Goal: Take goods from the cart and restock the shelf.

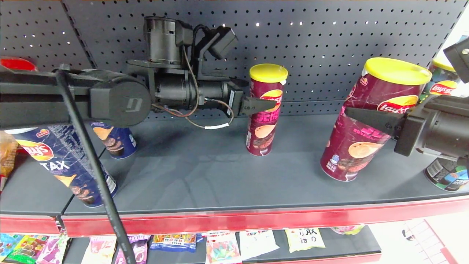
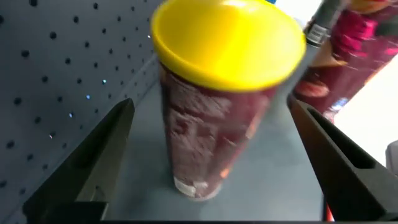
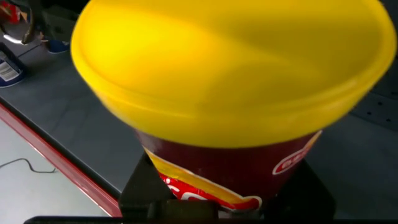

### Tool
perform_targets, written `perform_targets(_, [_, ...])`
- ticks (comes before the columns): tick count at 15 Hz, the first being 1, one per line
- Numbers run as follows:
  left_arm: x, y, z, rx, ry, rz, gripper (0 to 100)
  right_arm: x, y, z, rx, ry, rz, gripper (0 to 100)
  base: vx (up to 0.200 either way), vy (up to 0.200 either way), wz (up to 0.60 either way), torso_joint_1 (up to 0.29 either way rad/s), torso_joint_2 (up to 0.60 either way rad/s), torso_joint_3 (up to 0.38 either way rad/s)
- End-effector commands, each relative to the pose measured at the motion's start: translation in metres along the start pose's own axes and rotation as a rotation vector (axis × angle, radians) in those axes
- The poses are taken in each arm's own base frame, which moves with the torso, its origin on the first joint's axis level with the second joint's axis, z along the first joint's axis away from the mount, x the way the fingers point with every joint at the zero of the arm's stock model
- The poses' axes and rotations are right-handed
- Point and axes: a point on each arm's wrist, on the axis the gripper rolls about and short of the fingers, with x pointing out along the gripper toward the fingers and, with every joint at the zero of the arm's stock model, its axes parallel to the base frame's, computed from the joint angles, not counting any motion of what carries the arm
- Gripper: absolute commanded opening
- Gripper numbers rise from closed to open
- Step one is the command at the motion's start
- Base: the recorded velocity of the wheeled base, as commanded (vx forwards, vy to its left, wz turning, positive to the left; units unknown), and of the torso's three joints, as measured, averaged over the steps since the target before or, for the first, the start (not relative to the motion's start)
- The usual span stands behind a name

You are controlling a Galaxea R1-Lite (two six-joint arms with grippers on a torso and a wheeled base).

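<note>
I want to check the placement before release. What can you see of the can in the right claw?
The can is a tall tube with a glossy maroon wrap, chip pictures and a red-and-yellow logo, closed by a yellow plastic-looking lid. It leans, top toward the robot's right, over the right part of the grey shelf; whether its base touches the shelf is unclear. The right claw grips it near mid-height, one finger across its front.

On the shelf [image 1: 190, 176], an upright chip can [image 1: 262, 135] stands centrally, close to the pegboard [image 1: 311, 36]. A tilted chip can [image 1: 351, 154] is to its right, nearer the front edge. At left, a near can [image 1: 55, 161] stands before a far can [image 1: 117, 141].
</note>
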Motion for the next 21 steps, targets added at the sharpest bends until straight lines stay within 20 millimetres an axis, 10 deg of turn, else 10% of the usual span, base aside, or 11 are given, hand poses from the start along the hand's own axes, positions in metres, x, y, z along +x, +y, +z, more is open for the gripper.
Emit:
perform_targets(1, [0.008,0.004,-0.004,-0.003,0.005,0.001,100,0.0,-0.001,0.0,0.0,0.0,-0.003,0,0.0,0.0,0.0,0.0,0.0,0.0])
perform_targets(9, [0.027,0.001,-0.01,-0.001,0.01,-0.012,100,0.001,-0.001,0.001,0.001,-0.001,-0.003,0,0.0,0.0,0.0,0.0,0.0,0.0])
perform_targets(10, [0.028,0.002,-0.01,0.001,0.009,-0.012,0,0.001,-0.001,0.001,0.004,-0.004,-0.003,0,0.0,0.0,0.0,0.0,0.0,0.0])
perform_targets(21, [0.003,-0.019,0.016,0.03,-0.06,-0.157,0,0.002,-0.002,0.005,0.002,-0.015,-0.005,0,0.0,0.0,0.0,0.0,0.0,0.0])
